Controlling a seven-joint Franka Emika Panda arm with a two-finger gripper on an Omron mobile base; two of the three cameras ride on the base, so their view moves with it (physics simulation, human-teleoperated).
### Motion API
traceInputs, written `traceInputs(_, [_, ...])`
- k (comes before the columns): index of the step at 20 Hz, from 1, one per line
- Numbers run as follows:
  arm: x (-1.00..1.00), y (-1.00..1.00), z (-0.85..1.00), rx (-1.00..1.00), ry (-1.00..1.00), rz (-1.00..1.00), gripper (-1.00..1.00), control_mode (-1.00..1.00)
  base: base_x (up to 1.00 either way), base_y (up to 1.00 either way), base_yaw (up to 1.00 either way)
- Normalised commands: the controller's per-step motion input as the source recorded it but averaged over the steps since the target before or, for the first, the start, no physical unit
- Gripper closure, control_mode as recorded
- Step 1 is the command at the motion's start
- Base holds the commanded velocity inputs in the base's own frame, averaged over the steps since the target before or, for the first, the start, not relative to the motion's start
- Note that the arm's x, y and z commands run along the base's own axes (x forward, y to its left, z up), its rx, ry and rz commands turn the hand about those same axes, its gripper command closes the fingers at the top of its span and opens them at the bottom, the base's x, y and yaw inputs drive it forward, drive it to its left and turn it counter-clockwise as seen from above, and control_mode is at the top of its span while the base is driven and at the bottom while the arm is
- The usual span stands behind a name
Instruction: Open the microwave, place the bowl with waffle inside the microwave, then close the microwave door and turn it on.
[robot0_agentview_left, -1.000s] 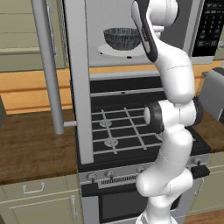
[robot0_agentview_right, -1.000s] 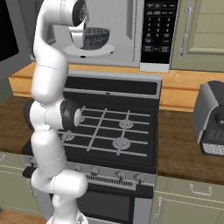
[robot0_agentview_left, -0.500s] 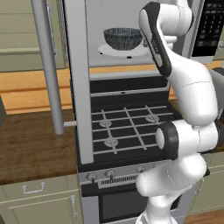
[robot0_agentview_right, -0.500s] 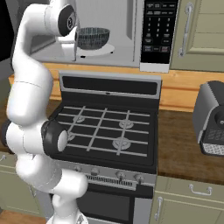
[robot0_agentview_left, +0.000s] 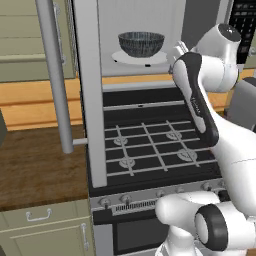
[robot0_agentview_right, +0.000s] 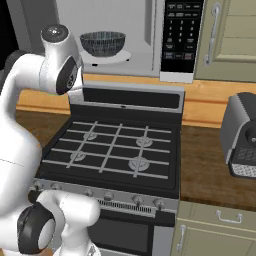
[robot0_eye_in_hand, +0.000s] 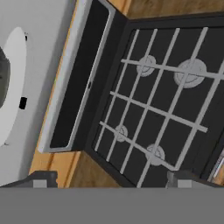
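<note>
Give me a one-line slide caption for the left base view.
Bowl sits on the turntable inside the microwave, door swung open, above the stove.

Colours you are looking at

You are seeing a grey-blue dark-speckled bowl (robot0_agentview_left: 141, 43) on a white turntable (robot0_agentview_left: 127, 58), above a black stove (robot0_agentview_right: 115, 150).

No legible text on any surface except the digits on the microwave's keypad.

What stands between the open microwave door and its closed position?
The robot's arm and gripper. The microwave door is swung open at the left, the bowl sits well inside the microwave on the turntable, and the arm is in front of the opening.
</note>
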Motion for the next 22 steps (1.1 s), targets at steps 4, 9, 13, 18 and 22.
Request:
traceInputs(4, [-0.07,0.00,-0.19,-0.03,-0.22,0.23,-1.00,-1.00,0.00,0.00,0.00])
traceInputs(9, [-0.32,0.16,0.03,-0.13,-0.26,0.17,-1.00,-1.00,0.00,0.00,0.00])
traceInputs(13, [-0.80,0.56,0.18,-0.21,-0.11,0.03,-1.00,-1.00,0.00,0.00,0.00])
traceInputs(18, [-0.99,0.43,0.33,-0.23,-0.12,0.00,-1.00,-1.00,0.00,0.00,0.00])
traceInputs(22, [-0.77,0.30,0.38,-0.20,-0.15,0.02,-1.00,-1.00,0.00,0.00,0.00])
